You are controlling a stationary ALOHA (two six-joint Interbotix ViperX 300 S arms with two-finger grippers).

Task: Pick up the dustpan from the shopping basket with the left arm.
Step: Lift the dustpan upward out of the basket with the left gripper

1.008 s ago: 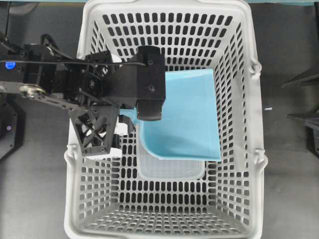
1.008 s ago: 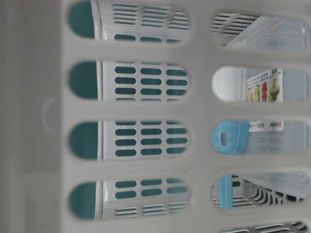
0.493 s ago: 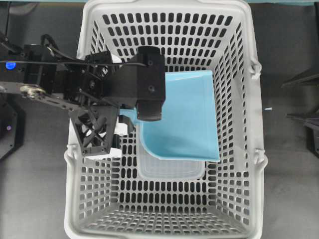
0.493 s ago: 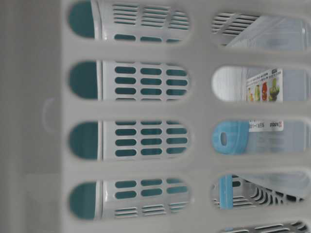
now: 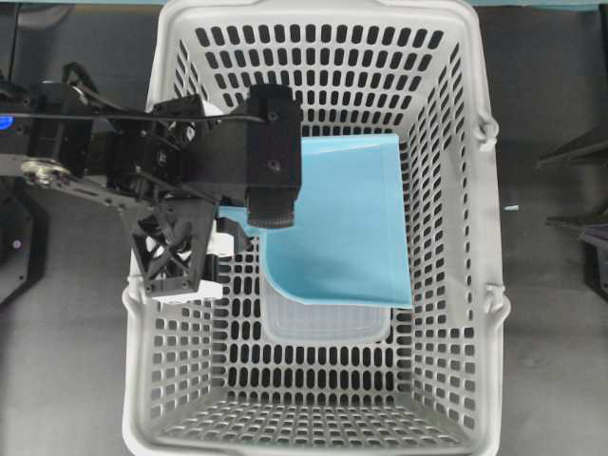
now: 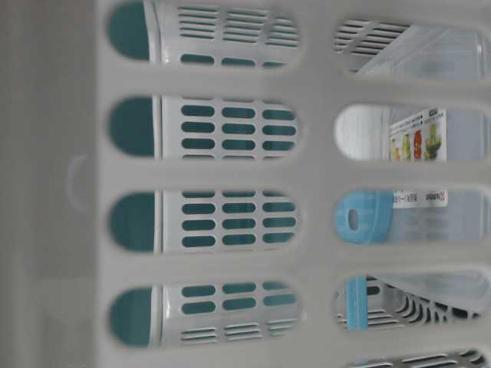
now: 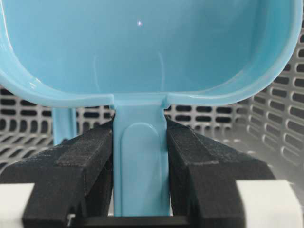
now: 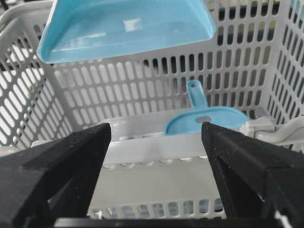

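Note:
The light-blue dustpan [image 5: 347, 218] hangs tilted inside the pale-grey shopping basket [image 5: 475, 190], above its floor. My left gripper [image 7: 140, 130] is shut on the dustpan's thin handle [image 7: 141, 166], with a black finger pressed against each side just below the pan [image 7: 142, 47]. In the overhead view the left arm's boxy wrist [image 5: 271, 171] reaches over the basket's left wall and hides the grip. The right wrist view shows the dustpan [image 8: 123, 26] raised near the far wall. My right gripper [image 8: 156, 137] stands open outside the basket rim [image 8: 156, 147], holding nothing.
A small translucent tray [image 5: 328, 323] lies on the basket floor, partly under the dustpan. A blue hand brush [image 8: 209, 118] rests against it inside the basket, and its handle end [image 6: 360, 217] shows through the slots. Dark tabletop [image 5: 551, 332] surrounds the basket.
The left arm has shifted slightly left and toward the top of the overhead view, carrying the dustpan with it. The right gripper has not moved.

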